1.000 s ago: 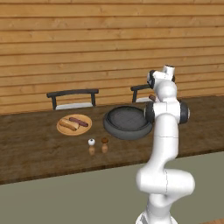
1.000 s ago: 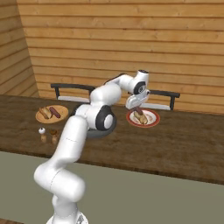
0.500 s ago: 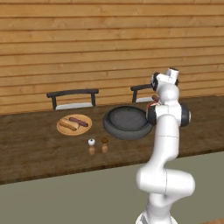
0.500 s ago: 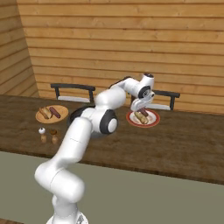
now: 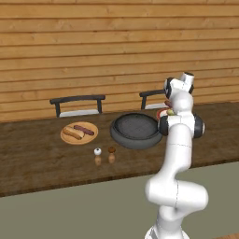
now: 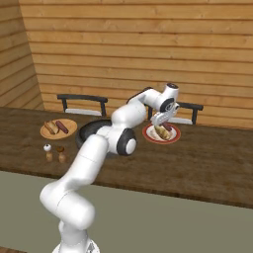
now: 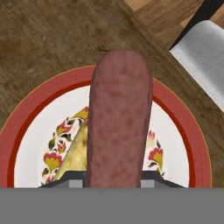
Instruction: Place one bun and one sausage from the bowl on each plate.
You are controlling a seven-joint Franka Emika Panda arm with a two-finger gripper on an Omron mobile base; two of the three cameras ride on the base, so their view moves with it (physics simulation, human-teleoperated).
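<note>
A dark wooden counter (image 5: 37, 158) is seen before a plank wall. Toward its left end, near the back edge, a round plate of plain light tan wood (image 5: 66, 137) carries a pale tan bun (image 5: 73, 133) and a thin reddish-brown sausage (image 5: 84, 130) side by side. Just to its right, two small shakers (image 5: 104, 156) stand toward the front edge. At the middle, a wide, shallow dark grey bowl (image 5: 135, 130) with a textured inside appears emptied. Further right, near the back edge, a round white plate with a red-orange rim (image 6: 149, 135) and painted flowers holds the second tan bun (image 6: 159, 132). Above this plate the white arm's two-finger gripper (image 6: 162, 118) is held, its jaws narrowed on the second reddish-brown sausage (image 7: 119, 118), gripped at one end so its length hangs over the plate. The sausage is judged light, firm and smooth, likely to roll; it is best held across its middle and released low beside the bun.
</note>
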